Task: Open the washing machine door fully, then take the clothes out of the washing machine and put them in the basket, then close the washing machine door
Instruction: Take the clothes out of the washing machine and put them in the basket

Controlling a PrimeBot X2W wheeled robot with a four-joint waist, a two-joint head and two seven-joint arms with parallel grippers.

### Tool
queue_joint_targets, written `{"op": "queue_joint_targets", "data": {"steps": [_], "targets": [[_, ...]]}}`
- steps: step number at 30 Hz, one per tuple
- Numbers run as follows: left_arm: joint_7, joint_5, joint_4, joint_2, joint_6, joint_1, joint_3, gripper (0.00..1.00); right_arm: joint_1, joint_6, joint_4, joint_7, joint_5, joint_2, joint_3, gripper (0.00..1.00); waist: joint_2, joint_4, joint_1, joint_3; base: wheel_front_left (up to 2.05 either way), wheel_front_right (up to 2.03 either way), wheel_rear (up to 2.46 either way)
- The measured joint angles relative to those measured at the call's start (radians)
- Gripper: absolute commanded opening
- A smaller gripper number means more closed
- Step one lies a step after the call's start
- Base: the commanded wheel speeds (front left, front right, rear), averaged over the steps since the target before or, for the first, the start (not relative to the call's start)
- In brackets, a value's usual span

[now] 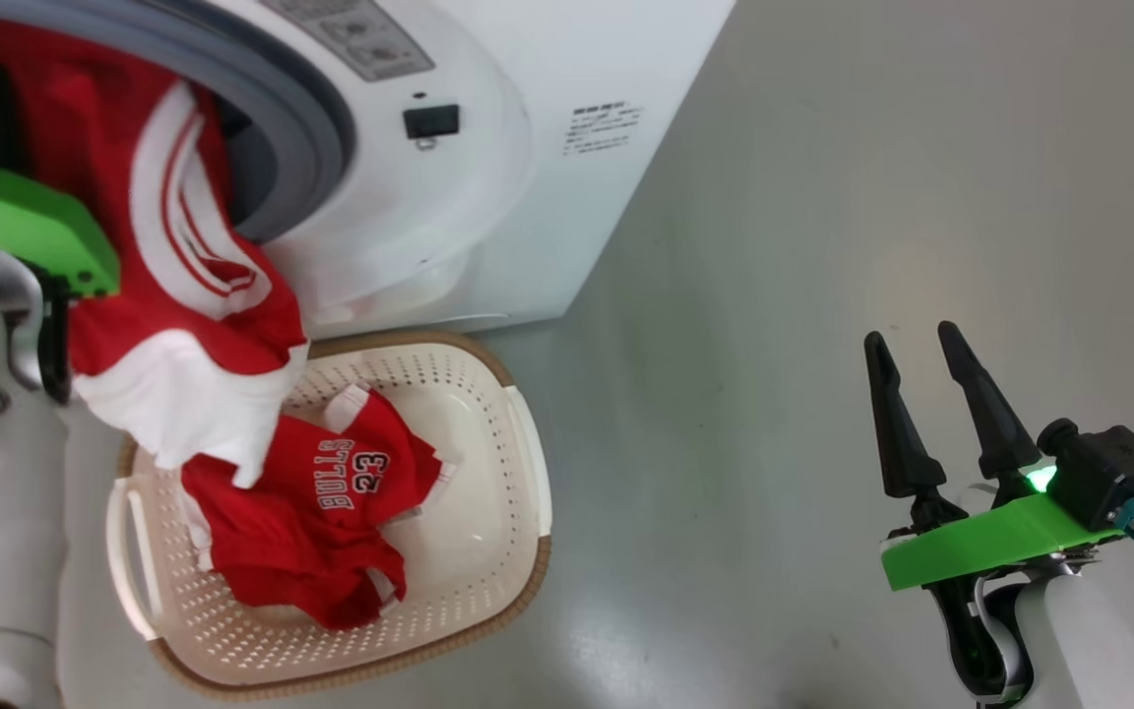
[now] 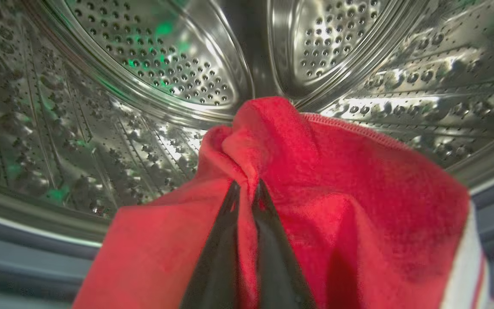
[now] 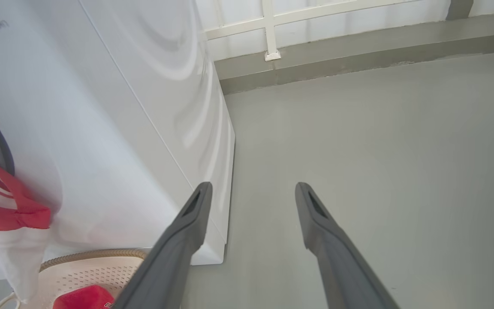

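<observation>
Left pincer (image 2: 248, 184) tight on clothes (image 2: 358, 193)

Basket (image 1: 518, 473) before washing machine (image 1: 567, 217) — jersey (image 1: 321, 512) in it

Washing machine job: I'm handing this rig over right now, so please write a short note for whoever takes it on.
Left gripper: shut on a red garment at the mouth of the drum. The garment hangs out of the washing machine above the basket.
Right gripper: open, holding nothing, above the floor beside the machine.
Done: the BULLS 23 jersey lies in the basket.
Left: pull the held garment out, drop it in the basket, check the drum for more, then close the door.
</observation>
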Motion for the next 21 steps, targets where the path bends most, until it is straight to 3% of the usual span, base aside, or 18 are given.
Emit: {"op": "queue_joint_targets", "data": {"steps": [9, 13, 21], "targets": [[-0.003, -0.06, -0.329, -0.061, -0.051, 0.248, 0.05, 0.0, 0.012, 0.0, 0.003, 0.0, -0.037, 0.0, -0.004, 1.0, 0.0001, 0.038, 0.0, -0.055, 0.0, 0.0, 0.0], [-0.003, -0.067, -0.523, -0.105, -0.061, 0.377, 0.078, 0.0, 0.047, 0.0, 0.012, 0.0, -0.049, 0.0, -0.006, 1.0, 0.0, 0.062, 0.0, -0.095, 0.0, 0.0, 0.0], [-0.004, -0.067, -0.759, -0.156, -0.069, 0.596, 0.073, 0.0, 0.088, 0.0, 0.019, 0.0, -0.052, 0.0, -0.012, 1.0, 0.0, 0.101, 0.0, -0.154, 0.0, 0.0, 0.0]]}}
